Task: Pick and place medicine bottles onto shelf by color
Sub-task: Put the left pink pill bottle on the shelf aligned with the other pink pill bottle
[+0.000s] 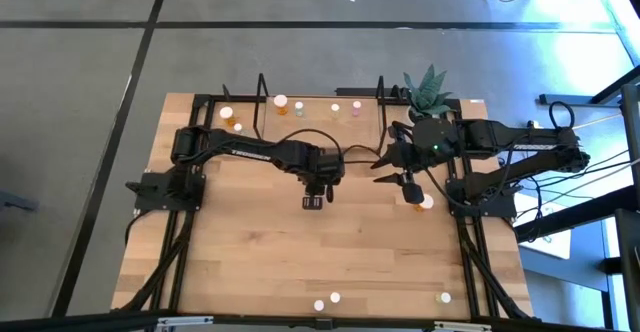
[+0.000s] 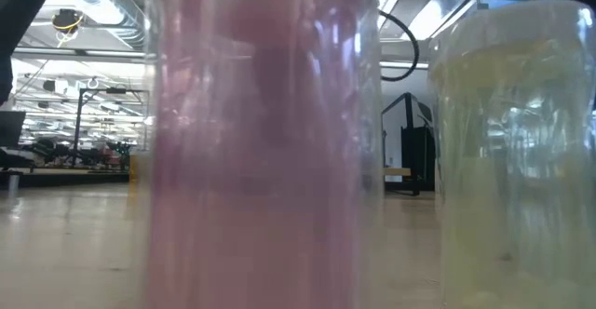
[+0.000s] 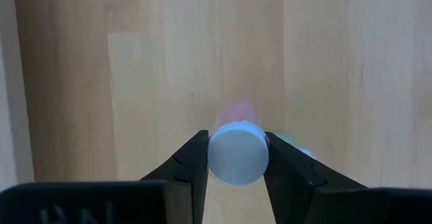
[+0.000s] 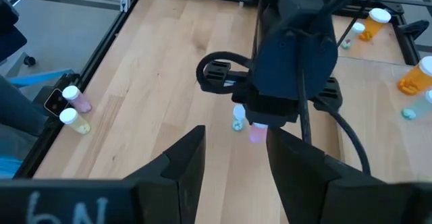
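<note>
While the right pincer gapes empty, the left pincer clamps a ribbed-capped, seemingly pink bottle.

Lighting even and bright over the table in the high view; strong bluish glare on the floor at 2 o'clock, little shadow under the arms. Low view: two bottles, one pink and one yellowish, stand against the lens, wholly out of focus; ceiling lamps at 10 o'clock sharp. Left wrist view: white cap fairly sharp, wood behind soft. Right wrist view: near fingers blurred.
</note>
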`<state>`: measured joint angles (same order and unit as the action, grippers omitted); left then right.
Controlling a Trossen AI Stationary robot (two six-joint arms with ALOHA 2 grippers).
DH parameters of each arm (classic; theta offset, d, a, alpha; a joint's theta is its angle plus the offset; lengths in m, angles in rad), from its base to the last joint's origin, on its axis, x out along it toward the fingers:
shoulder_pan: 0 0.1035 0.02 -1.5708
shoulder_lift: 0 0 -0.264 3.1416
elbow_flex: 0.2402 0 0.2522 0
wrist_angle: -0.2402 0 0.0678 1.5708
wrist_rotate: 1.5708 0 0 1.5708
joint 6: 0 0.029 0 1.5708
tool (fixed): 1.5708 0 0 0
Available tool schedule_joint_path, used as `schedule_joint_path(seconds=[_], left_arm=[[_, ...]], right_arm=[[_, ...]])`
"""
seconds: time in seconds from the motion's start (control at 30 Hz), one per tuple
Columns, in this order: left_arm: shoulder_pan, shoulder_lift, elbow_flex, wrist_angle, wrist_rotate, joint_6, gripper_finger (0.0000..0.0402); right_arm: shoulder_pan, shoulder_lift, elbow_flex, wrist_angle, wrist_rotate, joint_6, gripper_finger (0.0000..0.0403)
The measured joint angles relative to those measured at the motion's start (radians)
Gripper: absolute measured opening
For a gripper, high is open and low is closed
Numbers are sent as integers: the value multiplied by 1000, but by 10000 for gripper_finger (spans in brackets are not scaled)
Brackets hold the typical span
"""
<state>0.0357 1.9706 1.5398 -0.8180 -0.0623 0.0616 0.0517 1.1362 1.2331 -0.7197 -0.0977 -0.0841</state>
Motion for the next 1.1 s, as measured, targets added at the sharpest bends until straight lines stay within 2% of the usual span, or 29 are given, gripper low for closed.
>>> schedule_joint_path(seconds=[0.77, 1.1], left_arm=[[3, 46, 1, -48, 1, 19, 111], [3, 46, 1, -49, -3, 19, 157]], right_arm=[[0, 1, 0, 5, 0, 0, 159], [0, 1, 0, 5, 0, 2, 159]])
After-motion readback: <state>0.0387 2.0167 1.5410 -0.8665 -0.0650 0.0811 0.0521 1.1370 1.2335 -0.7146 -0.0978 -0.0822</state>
